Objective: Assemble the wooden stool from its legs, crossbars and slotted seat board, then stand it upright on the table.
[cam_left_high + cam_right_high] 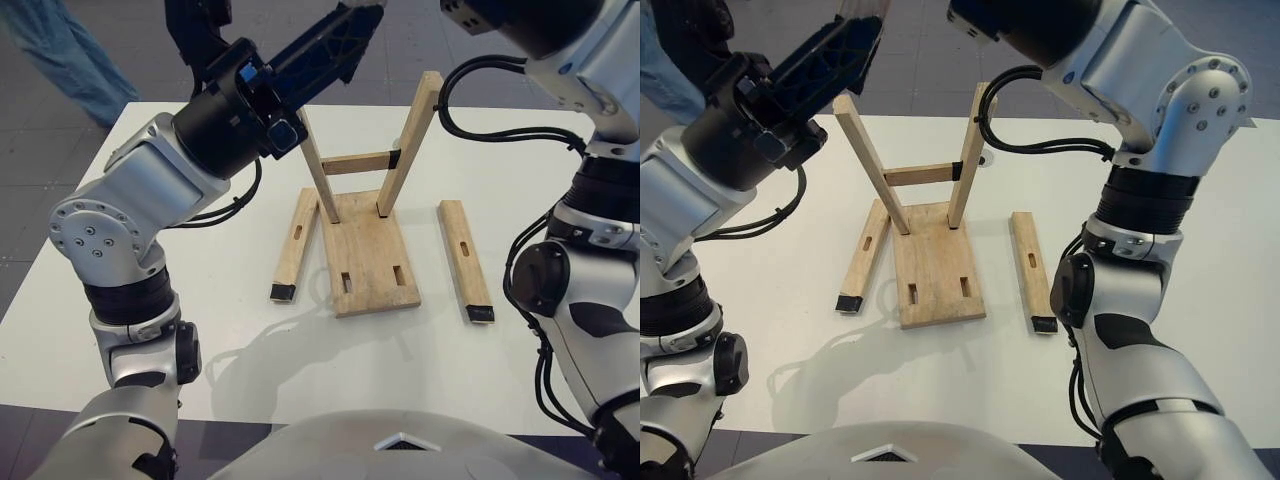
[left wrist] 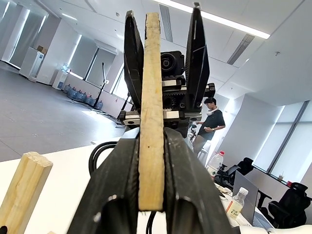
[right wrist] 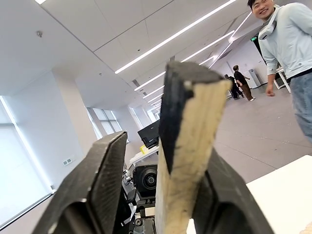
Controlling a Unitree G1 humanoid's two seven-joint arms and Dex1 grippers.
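Observation:
A slotted seat board (image 1: 372, 265) lies flat mid-table. Two legs (image 1: 318, 175) (image 1: 405, 150) stand tilted in it, joined by a crossbar (image 1: 355, 163). Two loose slotted legs lie flat, one to the board's left (image 1: 297, 245) and one to its right (image 1: 466, 260). High above the standing legs, my left gripper (image 1: 365, 12) is shut on another wooden crossbar (image 2: 151, 122). My right gripper (image 3: 153, 105) faces it, open around the bar's far end (image 3: 187, 161). The bar rests against one right finger (image 3: 183, 97), and the other finger (image 3: 97, 185) stands apart. A standing leg's top (image 2: 24, 190) shows below the held bar.
The white table (image 1: 420, 360) runs wide in front of the board, with its front edge near me and grey floor beyond its far and left edges. My left arm hangs over the table's left part, my right arm over its right part.

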